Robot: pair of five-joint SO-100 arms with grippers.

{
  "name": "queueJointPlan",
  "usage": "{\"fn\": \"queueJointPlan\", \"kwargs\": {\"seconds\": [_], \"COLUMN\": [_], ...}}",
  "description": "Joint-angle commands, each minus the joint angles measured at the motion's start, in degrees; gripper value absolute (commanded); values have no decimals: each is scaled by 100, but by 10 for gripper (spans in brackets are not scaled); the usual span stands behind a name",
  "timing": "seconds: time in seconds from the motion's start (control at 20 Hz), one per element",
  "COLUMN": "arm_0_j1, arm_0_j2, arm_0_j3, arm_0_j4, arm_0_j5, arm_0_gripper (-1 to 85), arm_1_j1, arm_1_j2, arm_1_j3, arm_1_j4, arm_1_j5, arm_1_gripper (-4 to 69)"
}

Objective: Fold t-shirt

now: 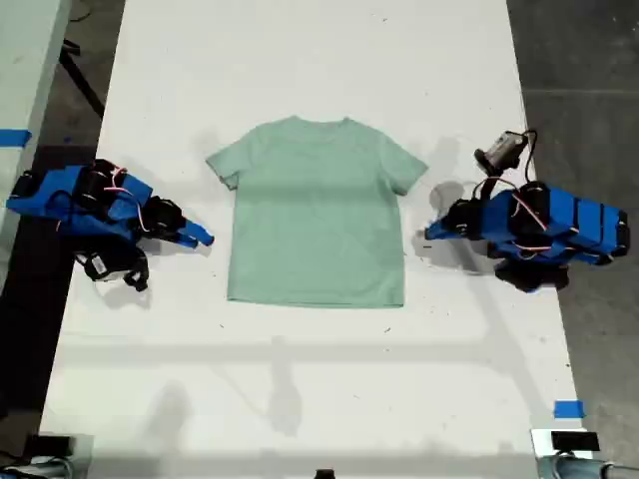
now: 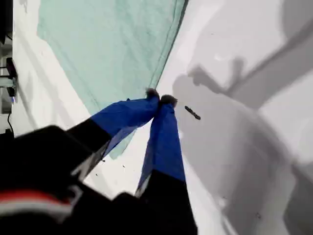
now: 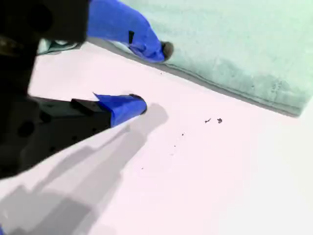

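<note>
The pale mint-green t-shirt (image 1: 318, 210) lies flat and spread out on the white table (image 1: 300, 60), neck toward the far edge. My first gripper (image 1: 205, 238) is at the exterior view's left, just off the shirt's side edge. In the first wrist view, my first gripper (image 2: 159, 98) is shut with its tips touching beside the t-shirt (image 2: 107, 49), and nothing is held. My second gripper (image 1: 429, 233) sits at the exterior view's right, close to the other side. There my second gripper (image 3: 152, 77) is open; one fingertip (image 3: 165, 49) is at the edge of the t-shirt (image 3: 234, 34), the other over bare table.
Blue tape marks sit at the exterior view's left edge (image 1: 12, 137) and lower right (image 1: 567, 409). Dark floor borders the table on both sides. Small dark specks (image 3: 213, 120) lie on the table near the shirt. Long shadows cross the near part of the table.
</note>
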Motion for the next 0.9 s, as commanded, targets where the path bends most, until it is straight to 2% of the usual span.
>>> {"fn": "queueJointPlan", "kwargs": {"seconds": [0.0, 0.65, 0.85], "arm_0_j1": [53, 53, 53], "arm_0_j2": [18, 18, 18], "arm_0_j3": [-44, -44, -44], "arm_0_j4": [9, 9, 9], "arm_0_j5": [35, 35, 35], "arm_0_gripper": [173, 173, 173], "arm_1_j1": [35, 79, 88], "arm_1_j2": [18, 18, 18], "arm_1_j3": [-26, -26, -26], "arm_1_j4": [35, 35, 35], "arm_1_j5": [-79, -105, 132], "arm_1_gripper": [29, 29, 29]}}
